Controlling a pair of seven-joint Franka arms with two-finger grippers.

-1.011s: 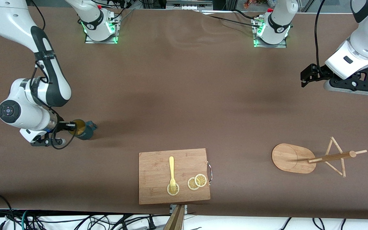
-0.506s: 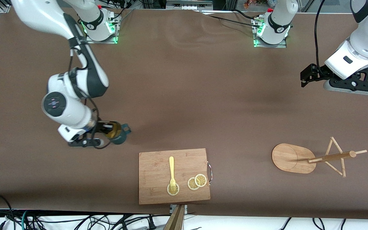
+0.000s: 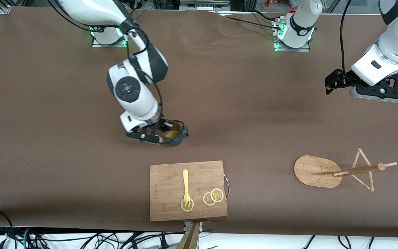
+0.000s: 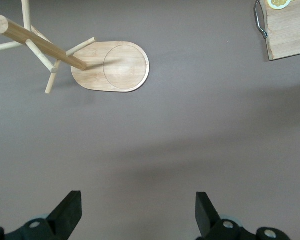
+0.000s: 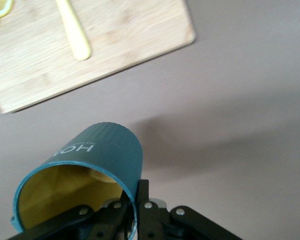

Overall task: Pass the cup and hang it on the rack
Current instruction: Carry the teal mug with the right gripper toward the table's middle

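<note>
The dark teal cup with a yellow inside is held by its rim in my right gripper, over the bare table beside the cutting board. In the right wrist view the cup shows white print, and the fingers pinch its wall. The bamboo rack stands toward the left arm's end of the table, its post and pegs leaning in the view. My left gripper is open and empty, up in the air over bare table. The left wrist view shows the rack below, with the gripper open.
A wooden cutting board with a metal handle lies at the table's near edge. It holds a yellow fork and lemon slices. The board's corner also shows in the left wrist view and in the right wrist view.
My right arm has carried the cup from the right arm's end of the table toward the middle, lifting it. The left arm has not moved.
</note>
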